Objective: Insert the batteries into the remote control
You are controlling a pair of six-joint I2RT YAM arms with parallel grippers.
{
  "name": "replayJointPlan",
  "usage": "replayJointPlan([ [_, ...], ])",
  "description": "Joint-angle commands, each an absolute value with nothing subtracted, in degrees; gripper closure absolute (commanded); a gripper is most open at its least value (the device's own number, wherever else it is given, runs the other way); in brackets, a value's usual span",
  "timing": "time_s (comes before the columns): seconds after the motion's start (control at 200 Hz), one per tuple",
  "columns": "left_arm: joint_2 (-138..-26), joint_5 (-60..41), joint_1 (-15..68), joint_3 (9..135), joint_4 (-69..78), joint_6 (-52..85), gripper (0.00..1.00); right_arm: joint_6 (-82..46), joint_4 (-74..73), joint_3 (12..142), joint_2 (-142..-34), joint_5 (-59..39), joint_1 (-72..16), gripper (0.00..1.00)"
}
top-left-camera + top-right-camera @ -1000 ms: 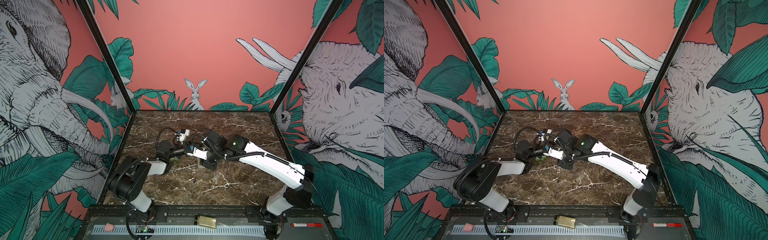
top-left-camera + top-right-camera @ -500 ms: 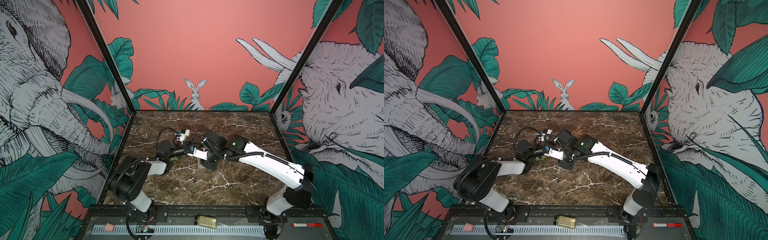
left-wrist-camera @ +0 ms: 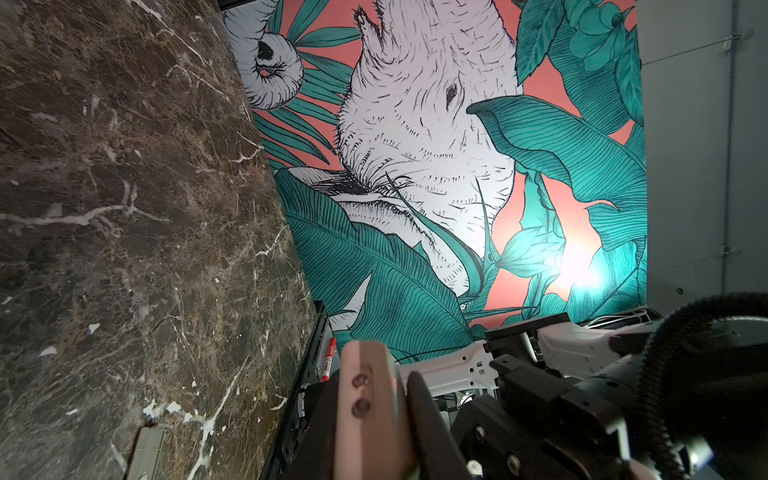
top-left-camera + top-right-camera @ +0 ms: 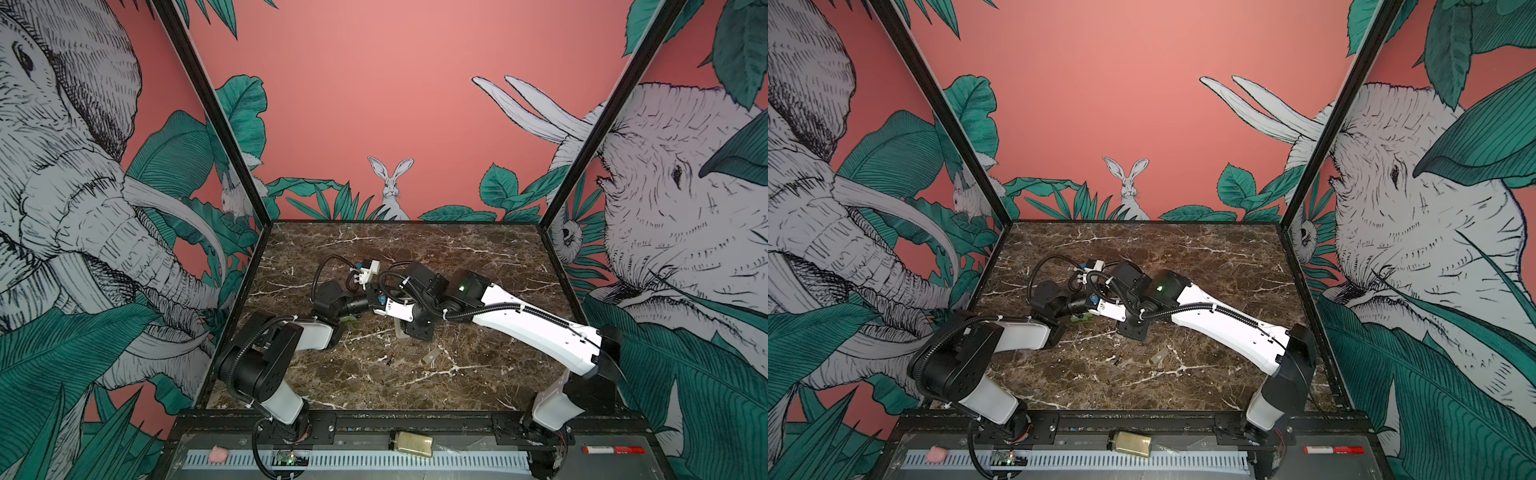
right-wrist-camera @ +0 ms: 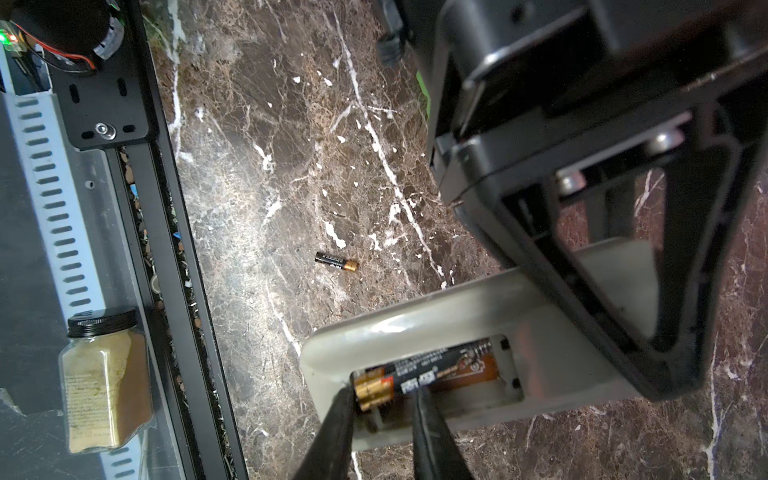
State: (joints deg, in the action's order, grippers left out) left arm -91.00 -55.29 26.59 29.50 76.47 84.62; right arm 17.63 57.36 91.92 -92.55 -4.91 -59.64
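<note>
Right wrist view: the remote control (image 5: 457, 316) is held back-up, its battery recess (image 5: 478, 390) uncovered. The seated battery (image 5: 419, 374) lies in the recess along the remote's length, brassy end at the remote's short edge; the lane beside it looks empty. Your right gripper (image 5: 384, 395) stands at that brassy end, jaws a little apart. One finger is at the cap and one over the body, so they line up along the battery and appear to clamp nothing. Your left gripper (image 3: 370, 424) is closed on the remote's other half and steadies it. The loose battery (image 5: 336, 262) lies flat on the table (image 5: 291, 145), well apart from the remote. Its long axis runs roughly in line with the seated battery's, but its brassy end is turned the opposite way. Judged from this, the right arm is the nearer and the only free one. You would need to set its jaws across that axis before closing.
</note>
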Motion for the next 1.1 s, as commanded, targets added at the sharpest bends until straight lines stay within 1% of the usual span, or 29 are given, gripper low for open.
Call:
replayJointPlan([
  [0.0,-90.18,-56.07,26.89,29.37,79.66,86.21,1.0,18.66,56.6,91.81,-94.03,-5.53,-59.99,0.76],
  [1.095,-90.44,-57.92,26.89,30.4,80.4,86.95,1.0,18.63,57.46,94.81,-98.08,-2.81,-59.95,0.85],
])
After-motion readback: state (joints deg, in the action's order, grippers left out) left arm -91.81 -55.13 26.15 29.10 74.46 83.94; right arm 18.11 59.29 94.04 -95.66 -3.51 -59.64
